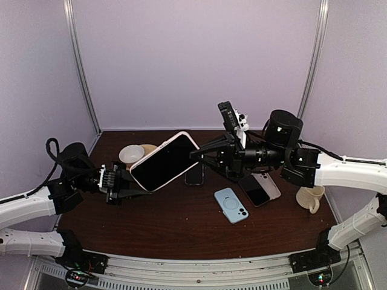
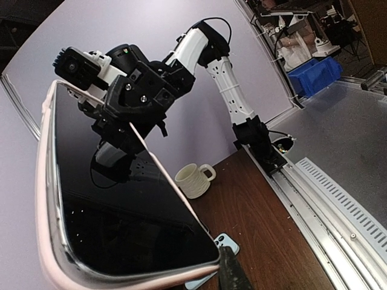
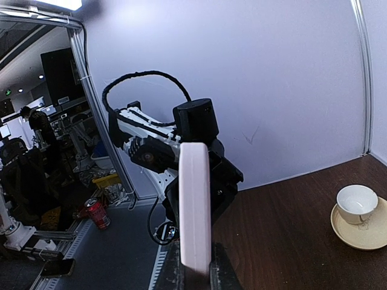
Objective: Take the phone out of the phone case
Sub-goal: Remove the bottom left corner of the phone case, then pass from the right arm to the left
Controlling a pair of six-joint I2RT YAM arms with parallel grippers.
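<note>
The phone, black screen up, sits in its pink phone case and hangs tilted in the air over the table, held at both ends. My left gripper is shut on the lower left end; one dark finger shows at the case's corner. My right gripper is shut on the upper right end. In the right wrist view the case's pink edge stands upright between the two fingers. A grey strip of the phone's side shows inside the pink rim.
On the brown table lie a light blue phone, a dark phone with a pale case and another dark phone. A white cup with a saucer stands at the back left, a cream mug at the right.
</note>
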